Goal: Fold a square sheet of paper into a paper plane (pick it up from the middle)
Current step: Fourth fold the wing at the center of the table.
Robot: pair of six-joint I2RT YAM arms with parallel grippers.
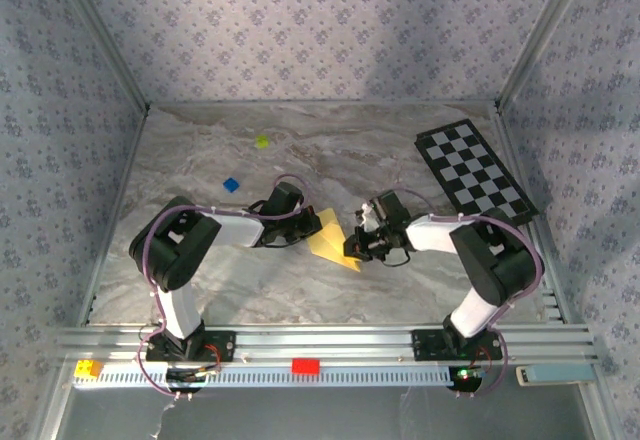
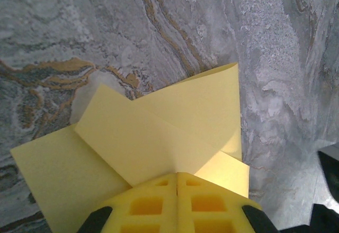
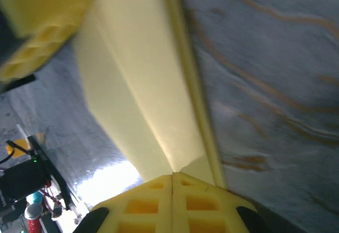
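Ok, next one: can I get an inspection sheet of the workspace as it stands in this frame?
surface: grey marbled tabletop with tan veins.
job's things: yellow paper, partly folded with overlapping flaps, between the two arms.
clutter: checkered board far right; blue block and yellow-green block far left of centre; red block and yellow block on the front rail.
grippers: left gripper, fingers together, pinching the yellow paper; right gripper likewise shut on a folded edge.
cables: purple cables looped along both arms, no snag seen.
surroundings: patterned walls, metal frame posts.
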